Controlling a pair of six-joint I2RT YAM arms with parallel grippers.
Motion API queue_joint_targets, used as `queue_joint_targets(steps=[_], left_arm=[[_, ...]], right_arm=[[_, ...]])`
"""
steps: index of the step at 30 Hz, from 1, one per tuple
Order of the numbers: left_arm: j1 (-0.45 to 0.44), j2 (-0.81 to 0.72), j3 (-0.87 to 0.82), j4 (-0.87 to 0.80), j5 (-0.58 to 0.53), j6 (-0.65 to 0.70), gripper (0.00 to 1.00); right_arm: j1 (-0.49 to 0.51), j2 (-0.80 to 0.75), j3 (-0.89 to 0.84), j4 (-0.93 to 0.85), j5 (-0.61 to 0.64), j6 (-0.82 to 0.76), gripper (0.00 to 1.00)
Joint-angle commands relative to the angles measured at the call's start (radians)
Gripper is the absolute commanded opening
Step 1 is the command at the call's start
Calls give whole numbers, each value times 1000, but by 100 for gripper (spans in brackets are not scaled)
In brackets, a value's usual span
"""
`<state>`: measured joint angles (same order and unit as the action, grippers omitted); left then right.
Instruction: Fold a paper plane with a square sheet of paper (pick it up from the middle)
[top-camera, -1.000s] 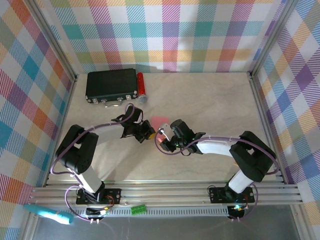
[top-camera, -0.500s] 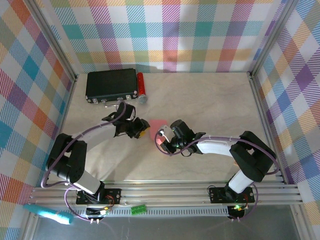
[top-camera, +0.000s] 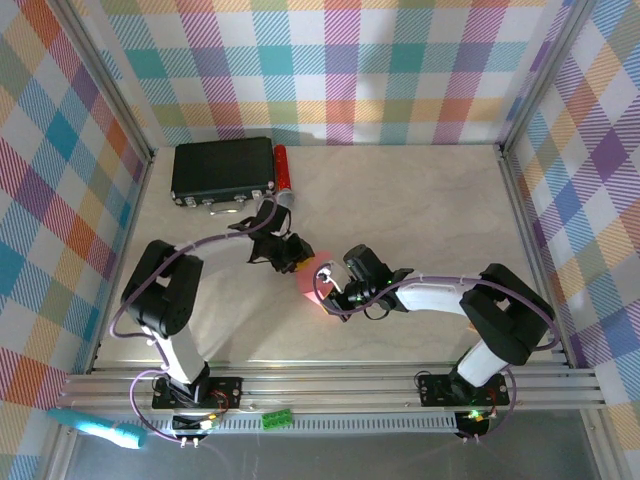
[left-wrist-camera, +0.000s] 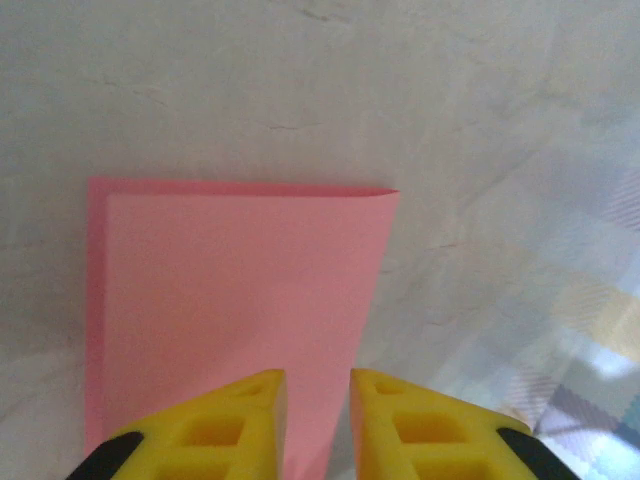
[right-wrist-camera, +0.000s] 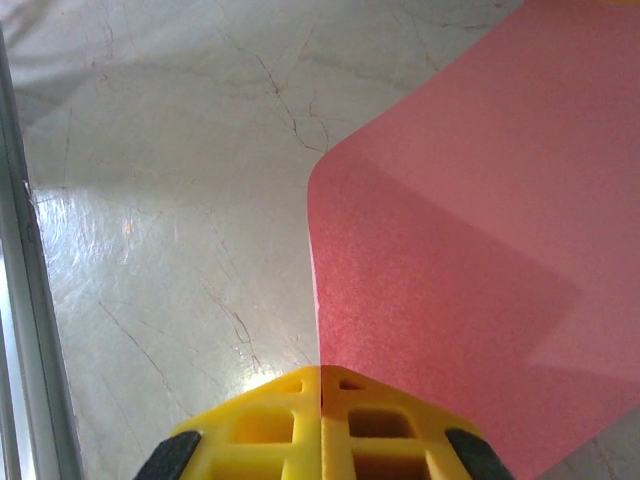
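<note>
Since half a second ago the left end effector (top-camera: 295, 258) has swung closer to the right end effector (top-camera: 324, 291), which is clenched on the square sheet of paper (top-camera: 311, 276), thin matte pink-red with a crisp folded edge, lying under the left one's slightly parted yellow fingers (left-wrist-camera: 225, 425) on the marbled table (top-camera: 420, 200).

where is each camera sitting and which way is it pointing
Top external: fixed above and behind the bases, looking down on the table; both arms show, meeting at the paper.
Left wrist: on the left arm, looking down past the left fingers, slightly apart, at the paper.
Right wrist: on the right arm, looking along the right fingers, shut on the paper's edge.
Shared: both wrist views show pink paper and table.
</note>
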<state>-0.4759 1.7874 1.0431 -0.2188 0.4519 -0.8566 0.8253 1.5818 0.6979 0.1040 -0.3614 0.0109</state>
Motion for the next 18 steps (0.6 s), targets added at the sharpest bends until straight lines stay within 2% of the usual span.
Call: queue_joint_targets(steps=[1,7,18], left_arm=[[-17,48,48,-84,-24,63,21],[-40,114,83,-184,-74,131,17],[-50,159,89,-220,-79,159,13]], right_arm=[[-9,-17,-15,8,-21,40,0],[-34,-14,-29,25,-8,99,0],[-40,4,9,-51,103,133,1]])
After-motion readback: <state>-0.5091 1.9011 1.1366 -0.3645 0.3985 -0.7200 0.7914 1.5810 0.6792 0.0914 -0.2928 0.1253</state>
